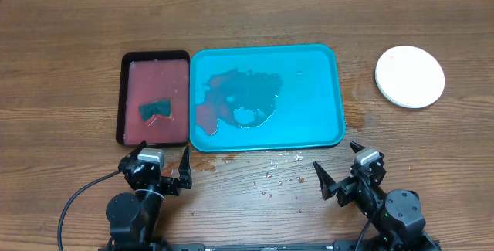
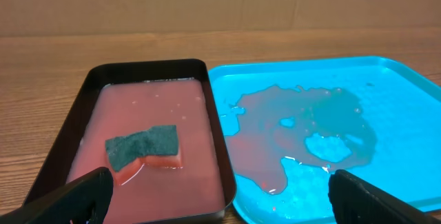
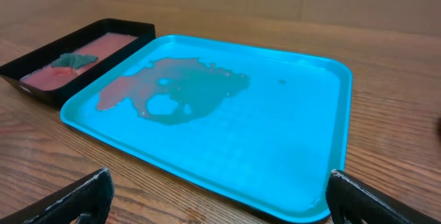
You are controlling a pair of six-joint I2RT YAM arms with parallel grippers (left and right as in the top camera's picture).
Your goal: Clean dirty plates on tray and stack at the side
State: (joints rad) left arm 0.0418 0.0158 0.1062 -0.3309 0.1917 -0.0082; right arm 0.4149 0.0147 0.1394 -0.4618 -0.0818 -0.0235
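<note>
Your L tool (image 1: 158, 162) is released, jaws spread wide. It hovers over the tabletop (image 1: 69, 66) just at the near edge of the black tray (image 1: 122, 96). Its wrist cam looks over that tray's pink liquid w/ a dark green sponge (image 1: 154, 110) lying in it. Your R tool (image 1: 334, 156) is likewise released, fingers wide apart, near the front R corner of the turquoise tray (image 1: 324, 127). That tray sits mid-tabletop, right up against the black tray; touching or just beside, can't tell. A reddish-dark puddle (image 1: 239, 96) covers its L half. The white plate (image 1: 410, 76) rests on the tabletop to the R of the turquoise tray, apart from it. Whether other plates lie under it, you can't tell. Small droplets (image 1: 282, 162) dot the wood in front of the turquoise tray.
</note>
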